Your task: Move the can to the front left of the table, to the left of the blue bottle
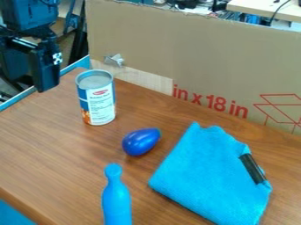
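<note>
Tabletop (53,151) of brown wood grain is stretching across most of the frame, its edges running slantwise at the left. Cardboard (194,57) with red print is standing upright behind it, spanning the upper part from near the left to the right edge. A folded bright blue cloth (203,176) is lying at the lower right, one corner pointing toward the middle. The black robot arm (20,15) is coming in at the upper left, and its gripper (46,70) is hanging near the left end of the cardboard; it is open. Nearest to it, a can (101,103) with a blue and white label is standing upright at the upper left of the tabletop, to the right of the gripper and apart from it. A blue bottle-shaped object (116,200) is reaching up from the bottom edge, left of the cloth. A glossy dark blue egg-shaped object (140,142) is resting near the centre, between the can and the cloth. A black strip (253,168) is lying on the cloth's right side. A small silvery scrap (115,59) is sticking to the cardboard behind the can.
</note>
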